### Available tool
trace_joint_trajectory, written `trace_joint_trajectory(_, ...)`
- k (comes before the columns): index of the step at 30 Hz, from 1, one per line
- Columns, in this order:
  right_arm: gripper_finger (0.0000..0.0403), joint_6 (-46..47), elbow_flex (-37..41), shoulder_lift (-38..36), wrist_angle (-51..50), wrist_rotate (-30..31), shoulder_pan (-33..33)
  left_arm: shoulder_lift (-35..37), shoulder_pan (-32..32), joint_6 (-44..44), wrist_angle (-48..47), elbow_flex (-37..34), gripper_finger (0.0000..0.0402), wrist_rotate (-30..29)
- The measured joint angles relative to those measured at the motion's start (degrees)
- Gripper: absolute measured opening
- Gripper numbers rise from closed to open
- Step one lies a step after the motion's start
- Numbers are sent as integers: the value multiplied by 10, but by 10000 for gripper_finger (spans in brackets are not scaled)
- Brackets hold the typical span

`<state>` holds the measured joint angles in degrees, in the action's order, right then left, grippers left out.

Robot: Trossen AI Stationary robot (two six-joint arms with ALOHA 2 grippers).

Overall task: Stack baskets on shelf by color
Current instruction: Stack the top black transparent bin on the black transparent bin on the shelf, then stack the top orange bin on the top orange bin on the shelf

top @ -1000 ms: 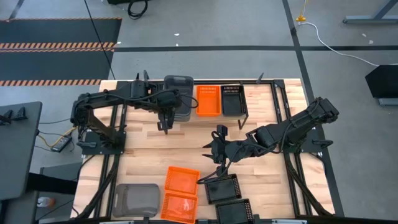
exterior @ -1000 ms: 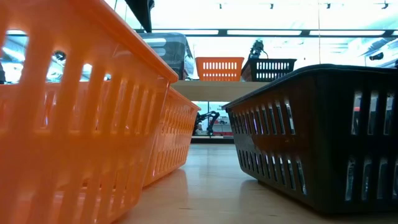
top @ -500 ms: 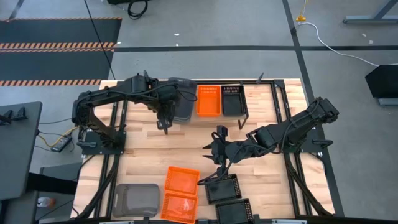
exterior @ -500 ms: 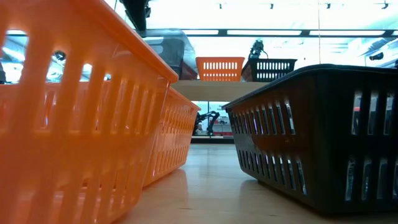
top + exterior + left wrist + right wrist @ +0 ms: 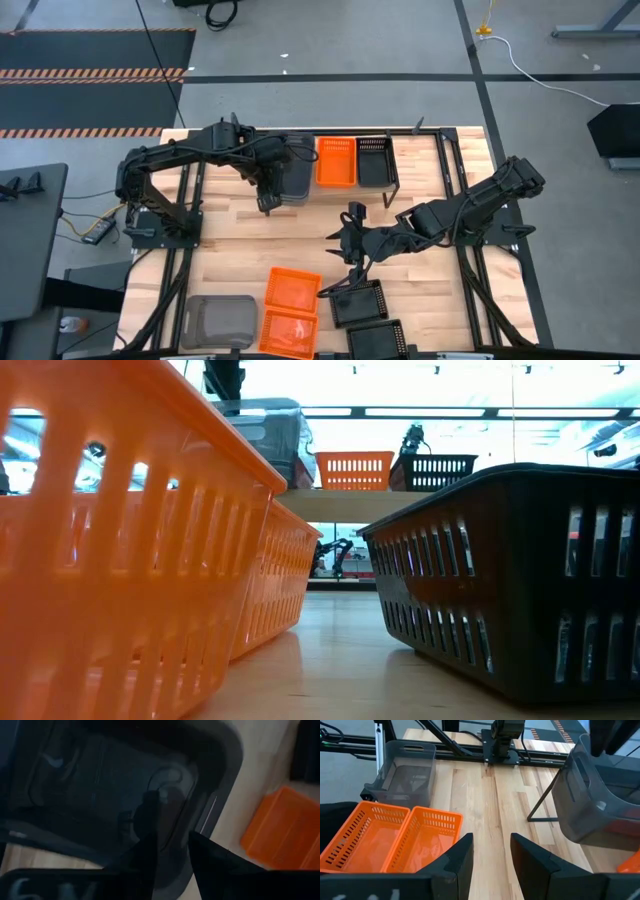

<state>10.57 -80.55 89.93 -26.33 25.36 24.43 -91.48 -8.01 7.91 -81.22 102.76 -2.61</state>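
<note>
My left gripper (image 5: 268, 198) is shut on a smoky grey basket (image 5: 291, 168) over the left part of the shelf (image 5: 340, 505). An orange basket (image 5: 335, 160) and a black basket (image 5: 373, 160) stand beside it on the shelf board. In the right wrist view the grey basket (image 5: 585, 795) shows tilted. My right gripper (image 5: 342, 240) hangs open over the middle of the table, with nothing between its fingers (image 5: 465, 850). My left gripper holds the grey basket by its side wall (image 5: 205, 815), at the basket's near left part. One finger (image 5: 150, 850) is inside the basket and the other (image 5: 210, 857) outside. The fingers come from above, pointing steeply down. The basket is tilted; whether it rests on the shelf I cannot tell.
Near the table's front edge stand another grey basket (image 5: 215, 320), two orange baskets (image 5: 293, 288) (image 5: 288, 332) and two black baskets (image 5: 358, 303) (image 5: 375, 343). Bare wood lies between them and the shelf.
My left gripper has rolled at the wrist without shifting place. The grey basket has turned with it. Its far end, which stuck out past the shelf's far edge, has come back over the shelf's left part. My right arm has kept still.
</note>
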Motion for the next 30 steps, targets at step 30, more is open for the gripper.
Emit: trace_joint_trajectory(30, 136, -6, 0, 0, -6, 0, 2, 14, 270, 160, 37, 0, 117, -91)
